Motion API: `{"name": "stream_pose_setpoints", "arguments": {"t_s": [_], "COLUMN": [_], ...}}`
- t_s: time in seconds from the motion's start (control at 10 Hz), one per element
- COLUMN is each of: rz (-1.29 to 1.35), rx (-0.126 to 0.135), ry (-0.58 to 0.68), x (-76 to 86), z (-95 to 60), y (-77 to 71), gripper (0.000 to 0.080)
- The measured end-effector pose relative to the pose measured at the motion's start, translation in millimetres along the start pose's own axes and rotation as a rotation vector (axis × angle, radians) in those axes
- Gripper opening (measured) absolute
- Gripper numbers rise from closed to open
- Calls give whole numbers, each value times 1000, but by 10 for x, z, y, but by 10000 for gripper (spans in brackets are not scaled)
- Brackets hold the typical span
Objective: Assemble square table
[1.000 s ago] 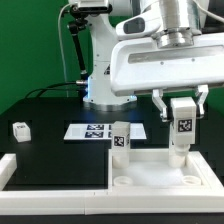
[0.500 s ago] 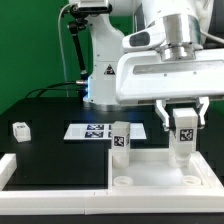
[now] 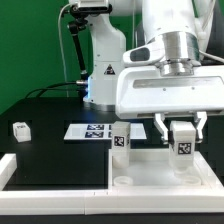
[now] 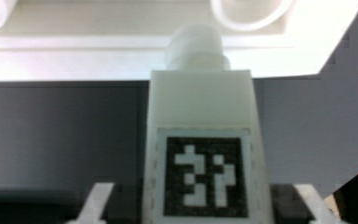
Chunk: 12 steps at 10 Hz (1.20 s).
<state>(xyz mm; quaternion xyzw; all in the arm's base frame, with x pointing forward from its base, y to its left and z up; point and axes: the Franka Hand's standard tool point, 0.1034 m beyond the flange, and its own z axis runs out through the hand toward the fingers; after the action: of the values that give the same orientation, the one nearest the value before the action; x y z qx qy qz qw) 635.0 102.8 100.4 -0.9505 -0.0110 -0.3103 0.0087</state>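
Observation:
My gripper [image 3: 182,136] is shut on a white block leg [image 3: 183,143] with a black-white tag, held upright over the near right corner of the square table top [image 3: 152,168]. In the wrist view the same leg [image 4: 202,120] fills the middle between my fingers [image 4: 105,203], its round peg pointing at the top's rim, where a round socket [image 4: 250,10] shows. I cannot tell whether the peg touches the top. A second tagged leg [image 3: 121,140] stands upright at the top's far left corner. A third leg [image 3: 20,129] lies loose at the exterior view's left.
The marker board [image 3: 88,131] lies flat on the black table behind the top. A long white border rail [image 3: 50,172] runs along the front at the exterior view's left. The arm's base [image 3: 100,70] stands at the back.
The gripper has come down with the leg toward the table top's near right corner. The other legs and the top have not moved.

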Motion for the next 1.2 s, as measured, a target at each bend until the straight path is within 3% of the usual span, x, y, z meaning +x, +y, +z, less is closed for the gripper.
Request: {"name": "stream_pose_setpoints", "arguments": {"t_s": [0.3,1.2], "rz": [-11,-26], "rx": [11,2], "ry": [-14,-6], "x": [-104,-235], "z": [21,128], "y": [-164,-160], "gripper": [290,290]}}
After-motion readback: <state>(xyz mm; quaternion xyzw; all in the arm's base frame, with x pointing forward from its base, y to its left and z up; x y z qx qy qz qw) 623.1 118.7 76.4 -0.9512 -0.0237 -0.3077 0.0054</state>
